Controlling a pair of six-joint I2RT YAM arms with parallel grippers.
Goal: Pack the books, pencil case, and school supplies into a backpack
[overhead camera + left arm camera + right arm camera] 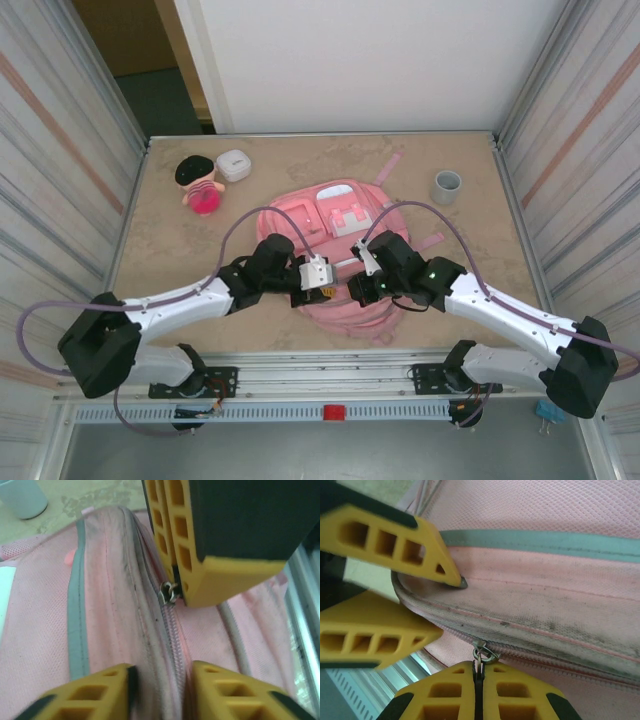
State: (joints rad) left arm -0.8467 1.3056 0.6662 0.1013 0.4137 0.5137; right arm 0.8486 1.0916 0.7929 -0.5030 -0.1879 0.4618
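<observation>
1. At the middle of the table (170, 250) the pink backpack (340, 215) is lying flat with its front pockets facing up. Its long axis is running from the far side toward the arm bases. The white-patched top is pointing away and the bottom end is pointing at the near edge.
2. Both arms are reaching forward and inward with elbows out, and their wrists are meeting head-on over the bag's near end.
3. The left gripper (162, 675) is straddling the raised seam fold beside the zip. Its fingers are still closing around the fold, so it is not yet grasping the backpack fabric.
4. The right gripper (478, 670) is facing it with its fingers pressed together, pinching the small metal zip pull (481, 652).
5. The zip track is running from the pull back between the left fingers. The two grippers are crowding each other there, just apart.
6. A black-haired pink doll (200, 185) and a small white box (233, 164) are sitting at the far left, and a grey cup (447, 185) at the far right. All three are standing apart from the bag.
</observation>
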